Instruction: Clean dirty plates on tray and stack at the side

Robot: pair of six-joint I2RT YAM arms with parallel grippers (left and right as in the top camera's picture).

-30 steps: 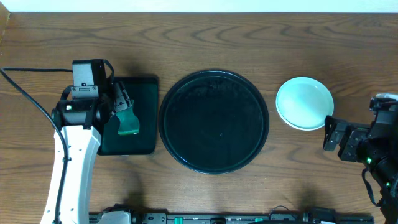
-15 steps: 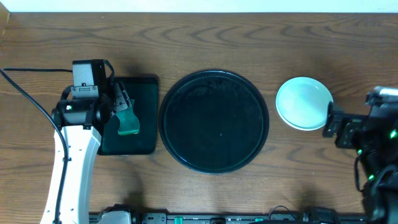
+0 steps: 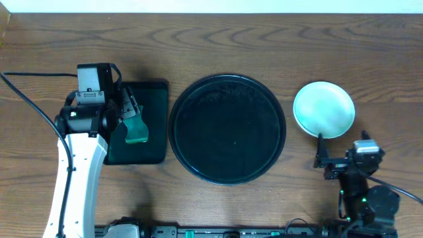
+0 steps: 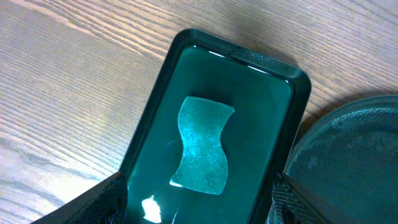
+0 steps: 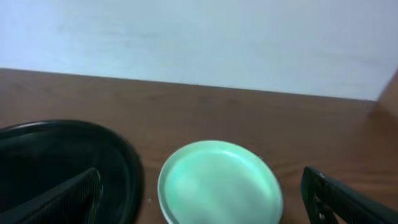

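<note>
The large round black tray (image 3: 228, 129) lies at the table's centre with no plate on it; its rim also shows in the right wrist view (image 5: 93, 134) and in the left wrist view (image 4: 354, 155). A pale mint-green plate (image 3: 324, 110) sits on the wood to the tray's right, with no smear on its face (image 5: 217, 183). I cannot tell whether other plates lie under it. My right gripper (image 3: 328, 160) is open and empty, just in front of the plate and apart from it (image 5: 205, 208). My left gripper (image 3: 129, 114) is open above the green tray (image 4: 196, 214).
A small rectangular dark green tray (image 3: 153, 99) lies left of the black tray. A green sponge (image 4: 202, 144) lies flat on it, between and beyond my left fingers (image 4: 93, 202); it also shows in the overhead view (image 3: 137, 130). A black cable (image 3: 26, 99) crosses the far left.
My right arm has swung from the table's right edge down toward the front, ending below the plate. The left arm, sponge, tray and plate have not moved.
</note>
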